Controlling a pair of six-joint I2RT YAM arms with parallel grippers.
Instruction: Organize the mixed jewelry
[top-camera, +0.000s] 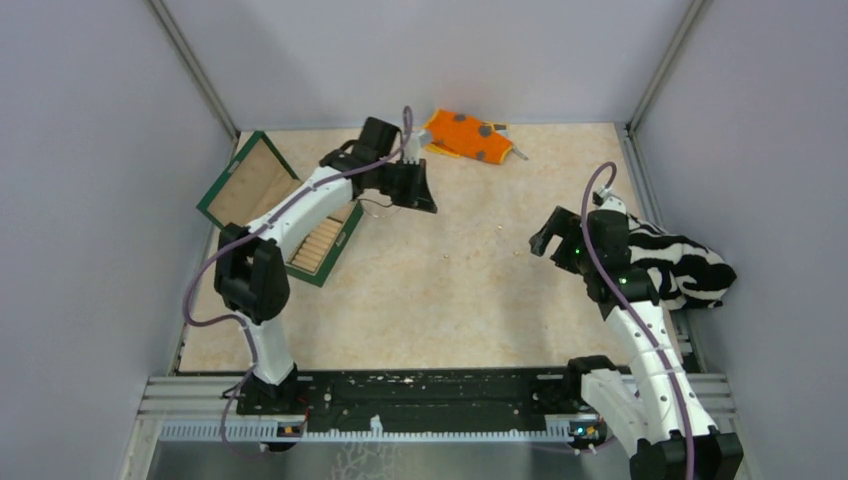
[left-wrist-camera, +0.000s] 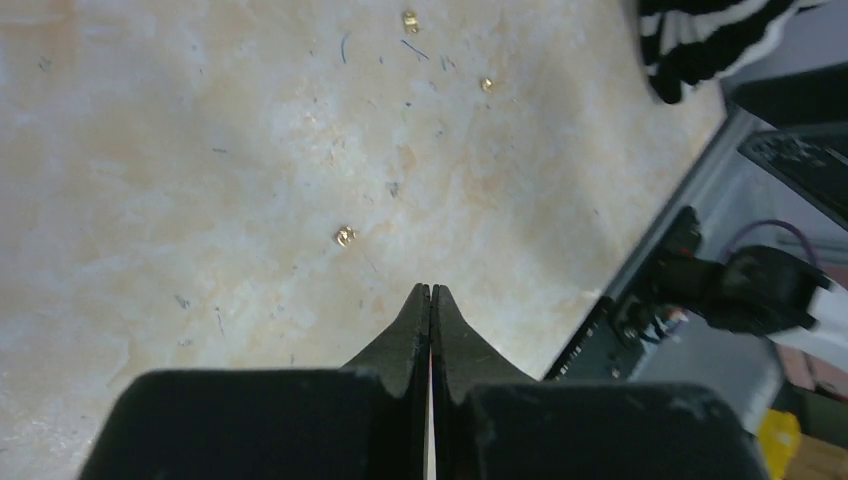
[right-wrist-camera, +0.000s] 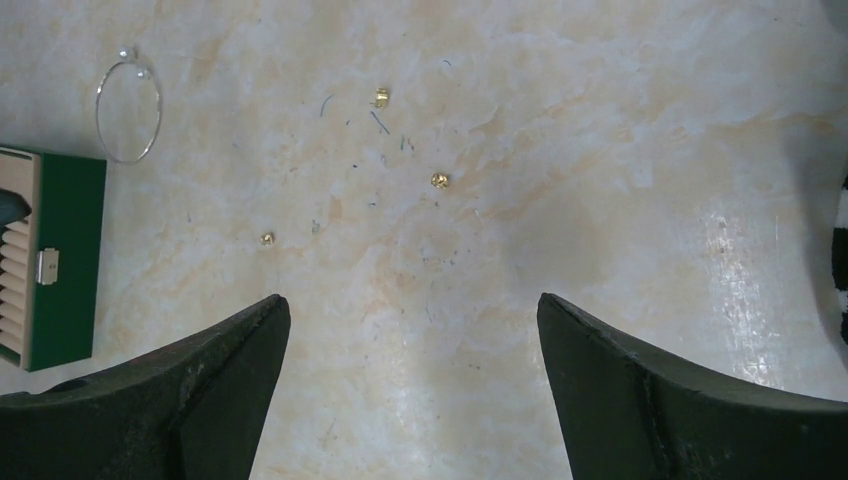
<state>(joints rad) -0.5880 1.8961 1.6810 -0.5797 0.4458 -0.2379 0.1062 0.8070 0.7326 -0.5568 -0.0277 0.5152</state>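
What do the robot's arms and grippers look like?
The left arm and right arm are white shells with black joint housings; a purple cable loops along each. Left gripper and right gripper are black wedge pairs tapering to points. Green lights dot the right arm.

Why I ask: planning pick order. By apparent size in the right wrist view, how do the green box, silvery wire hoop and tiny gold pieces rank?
1. Green jewelry box, though cropped at the frame edge.
2. Thin silvery wire hoop.
3. Three tiny gold pieces, too alike to rank.
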